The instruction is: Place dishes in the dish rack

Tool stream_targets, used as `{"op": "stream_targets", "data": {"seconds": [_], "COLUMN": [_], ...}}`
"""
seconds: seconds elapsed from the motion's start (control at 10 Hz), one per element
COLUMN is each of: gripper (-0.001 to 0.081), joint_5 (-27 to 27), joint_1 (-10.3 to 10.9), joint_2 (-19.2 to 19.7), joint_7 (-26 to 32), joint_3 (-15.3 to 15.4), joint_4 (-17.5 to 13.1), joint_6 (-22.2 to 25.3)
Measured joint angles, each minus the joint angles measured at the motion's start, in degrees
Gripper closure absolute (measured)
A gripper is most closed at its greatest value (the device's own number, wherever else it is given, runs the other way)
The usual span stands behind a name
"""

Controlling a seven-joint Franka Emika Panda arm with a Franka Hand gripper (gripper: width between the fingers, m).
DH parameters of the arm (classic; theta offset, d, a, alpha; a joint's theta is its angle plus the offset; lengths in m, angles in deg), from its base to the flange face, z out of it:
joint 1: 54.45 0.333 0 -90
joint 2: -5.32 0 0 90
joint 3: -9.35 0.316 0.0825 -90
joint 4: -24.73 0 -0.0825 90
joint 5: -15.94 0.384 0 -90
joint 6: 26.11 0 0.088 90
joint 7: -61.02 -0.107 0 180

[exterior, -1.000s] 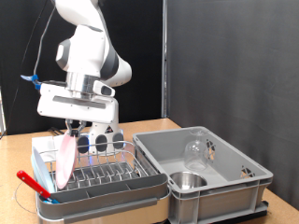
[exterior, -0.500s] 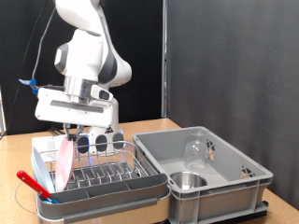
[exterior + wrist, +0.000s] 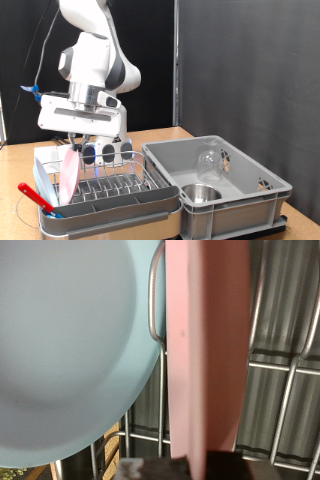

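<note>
- Exterior view: the gripper (image 3: pixel 78 140) hangs right over the pink plate (image 3: pixel 68 171), which stands on edge in the dish rack (image 3: pixel 110 192) at its left end. The fingers are gripping it. Steel bowl (image 3: pixel 200 193) and glass (image 3: pixel 210 160) sit in the grey crate (image 3: pixel 262 190).
- Wrist view: plate edge (image 3: pixel 205 350) dead centre, upright among the wires, beside a pale blue plate (image 3: pixel 70 340). Fingers barely show.

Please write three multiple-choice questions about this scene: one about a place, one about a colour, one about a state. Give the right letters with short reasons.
1. Where is the small shiny steel bowl?
A. grey crate
B. dish rack
C. bare table

2. What colour is the round plate in the wire rack?
A. green
B. pink
C. black

3. How does that plate stand?
A. flat
B. face down
C. on edge

Answers: 1 A, it sits in the deep grey crate near the clear drinking glass. 2 B, both views show pink. 3 C, it stands upright between prongs, under the gripper.
</note>
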Motion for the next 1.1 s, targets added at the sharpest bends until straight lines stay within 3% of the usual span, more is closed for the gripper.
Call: {"op": "stream_targets", "data": {"seconds": [0.2, 0.3, 0.4, 0.5, 0.7, 0.8, 0.9, 1.1], "gripper": [0.0779, 0.0607, 0.0607, 0.0425, 0.0142, 0.0142, 0.0027, 0.0002], "joint_5": [0.0, 0.0, 0.0, 0.0, 0.0, 0.06, 0.31, 1.56], "joint_1": [0.0, 0.0, 0.0, 0.0, 0.0, 0.01, 0.12, 0.8], "joint_2": [0.05, 0.06, 0.09, 0.15, 0.33, 0.34, 0.33, -0.02], "joint_7": [0.0, 0.0, 0.0, -0.01, -0.04, -0.04, -0.04, 0.04], "joint_3": [-0.05, -0.07, -0.08, -0.09, -0.09, -0.09, -0.09, -0.02], "joint_4": [0.0, 0.0, 0.0, 0.0, 0.0, 0.0, -0.01, -0.07], "joint_6": [-0.01, -0.01, -0.01, -0.02, -0.02, -0.02, -0.02, 0.05]}}
